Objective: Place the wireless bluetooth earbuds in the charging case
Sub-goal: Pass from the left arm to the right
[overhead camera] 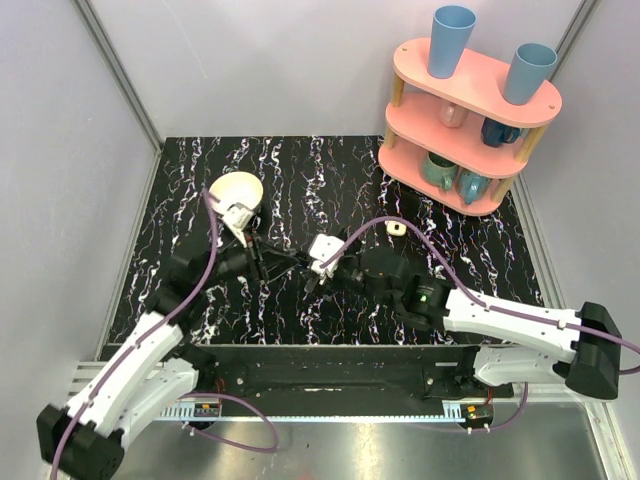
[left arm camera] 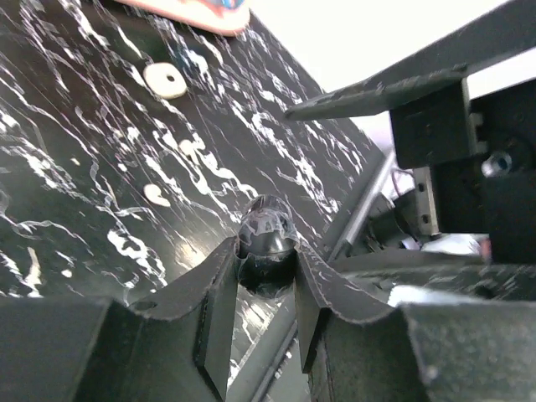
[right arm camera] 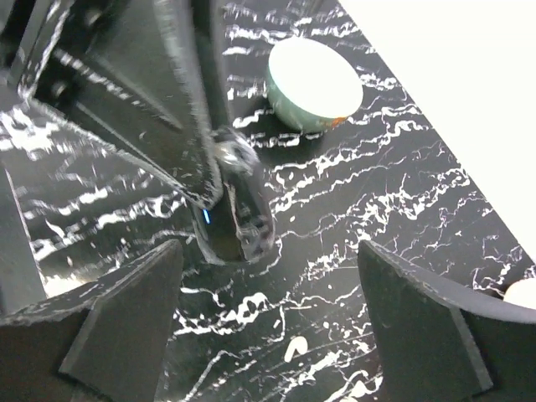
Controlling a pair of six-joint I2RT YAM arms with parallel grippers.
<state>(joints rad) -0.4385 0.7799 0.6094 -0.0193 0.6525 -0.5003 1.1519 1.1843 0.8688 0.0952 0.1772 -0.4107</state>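
My left gripper (left arm camera: 266, 255) is shut on a small dark glossy rounded piece (left arm camera: 266, 228) with a blue light (right arm camera: 206, 216); I cannot tell which task item it is. It hangs just above the marbled table at mid-table (overhead camera: 262, 270). My right gripper (right arm camera: 276, 335) stands wide open right in front of it, apart, with nothing between its fingers (overhead camera: 290, 263). A tiny cream-white curved earbud (left arm camera: 156, 194) lies on the table below (right arm camera: 295, 347). The cream charging case (overhead camera: 396, 228), with its darker centre, sits alone farther right (left arm camera: 165, 79).
A round cream bowl (overhead camera: 237, 190) stands at the back left, behind the left wrist (right arm camera: 314, 84). A pink three-tier shelf (overhead camera: 468, 120) with cups fills the back right corner. Metal rails edge the table.
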